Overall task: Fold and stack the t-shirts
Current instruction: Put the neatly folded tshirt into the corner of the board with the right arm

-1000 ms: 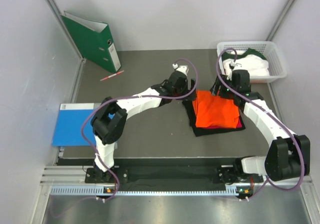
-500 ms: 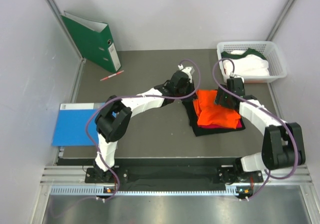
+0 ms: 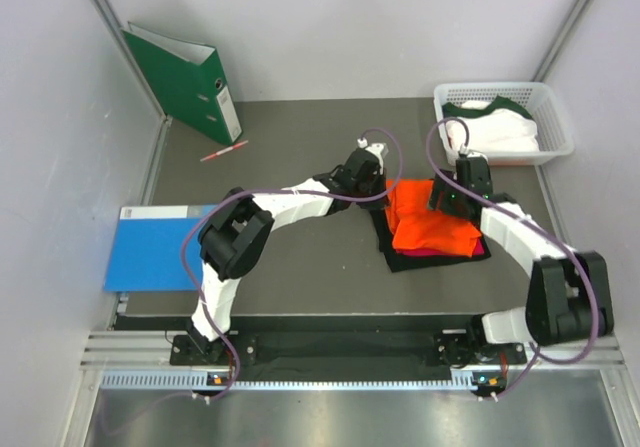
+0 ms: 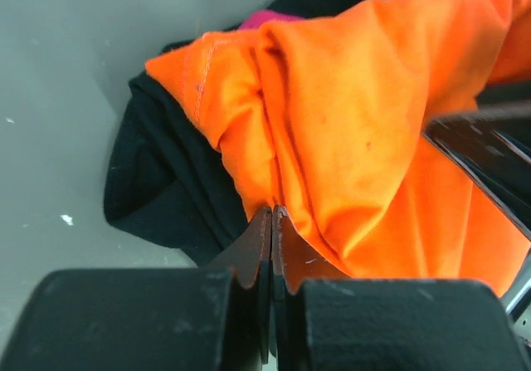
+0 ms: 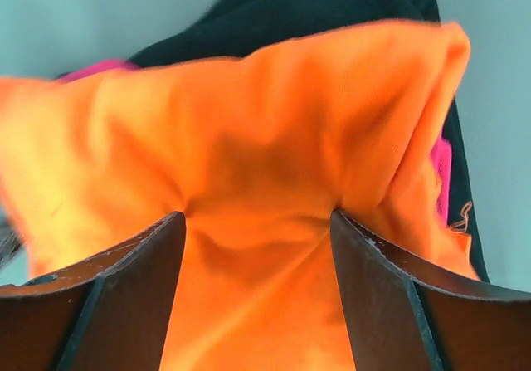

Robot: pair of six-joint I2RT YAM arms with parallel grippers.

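Note:
The orange t-shirt (image 3: 432, 222) lies rumpled on top of a magenta one (image 4: 265, 16) and a black one (image 3: 381, 225) at mid-table. My left gripper (image 3: 382, 189) sits at the orange shirt's left edge. In the left wrist view its jaws (image 4: 272, 210) are shut, pinching a fold of orange cloth. My right gripper (image 3: 449, 204) is open and presses down on the orange shirt's far part, with cloth spanning between its spread fingers (image 5: 257, 215). A white t-shirt and a dark green cloth lie in the basket.
The white basket (image 3: 548, 103) stands at the back right. A green ring binder (image 3: 185, 82) leans at the back left, with a red pen (image 3: 223, 151) in front of it. A blue folder (image 3: 150, 247) lies at the left edge.
My left gripper went from open to shut at the orange shirt's left edge and shifted slightly right. My right gripper moved from the shirt's far edge onto the cloth, bunching it.

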